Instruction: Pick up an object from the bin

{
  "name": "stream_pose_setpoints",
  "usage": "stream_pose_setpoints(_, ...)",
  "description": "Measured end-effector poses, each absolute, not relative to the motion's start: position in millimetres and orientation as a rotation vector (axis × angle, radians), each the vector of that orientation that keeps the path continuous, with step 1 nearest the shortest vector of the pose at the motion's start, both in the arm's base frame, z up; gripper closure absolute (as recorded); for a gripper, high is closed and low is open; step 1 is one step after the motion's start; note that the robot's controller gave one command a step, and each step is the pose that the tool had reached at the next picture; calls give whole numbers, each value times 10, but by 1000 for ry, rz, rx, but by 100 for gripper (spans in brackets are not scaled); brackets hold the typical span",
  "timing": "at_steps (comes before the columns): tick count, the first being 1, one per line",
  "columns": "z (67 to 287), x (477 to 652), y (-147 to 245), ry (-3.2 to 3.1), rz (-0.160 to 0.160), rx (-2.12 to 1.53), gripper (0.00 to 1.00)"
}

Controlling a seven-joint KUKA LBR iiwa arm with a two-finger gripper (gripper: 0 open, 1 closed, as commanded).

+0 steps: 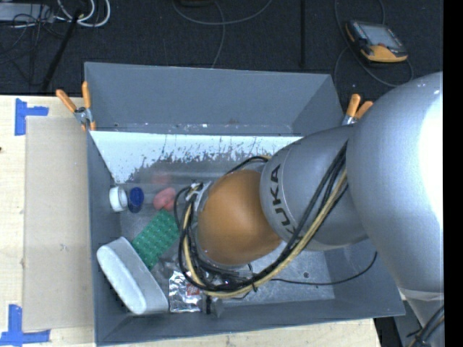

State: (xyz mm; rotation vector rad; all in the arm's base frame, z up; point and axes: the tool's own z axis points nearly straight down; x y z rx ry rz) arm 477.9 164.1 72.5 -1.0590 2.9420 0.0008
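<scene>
In from the right, a big grey arm (325, 186), bent down into the grey metal bin (210, 85). On its end, a round orange cover (231, 219), with black and yellow cables (189, 262) looped round the left and near sides.

Under that cover, low at the near side of the bin and a bit left of the middle, the gripper (210, 306), mostly hidden. Spread apart or squeezed together? Cannot tell.

Right by the gripper, on its left: a crumpled shiny silver wrapper (181, 291), flat on the bin floor by the near wall. Held or not, cannot tell.

Just left of the wrapper and touching it, a long white block (130, 275) with round ends, lying slanted in the near left corner.

A bit farther back, a flat green piece (158, 236) with little bumps, tilted, its right edge tucked under the cables.

Farther still, in a row near the left wall: a small white tube (117, 198), touching a blue cap (135, 198), then a pink lump (165, 198) just to the right, close to the orange cover.
</scene>
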Motion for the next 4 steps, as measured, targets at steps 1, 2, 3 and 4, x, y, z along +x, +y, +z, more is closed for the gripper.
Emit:
stream_pose_setpoints(1, 703, 4740, 1639, 2956, 2, -1060, 100)
stream_pose_setpoints(2, 726, 4783, 1646, 2942, 3, -1051, 0)
stream_pose_setpoints(3, 700, 4739, 1636, 2958, 2, -1056, 100)
stream_pose_setpoints(4, 972, 4731, 1240, 2997, 0, -941, 100)
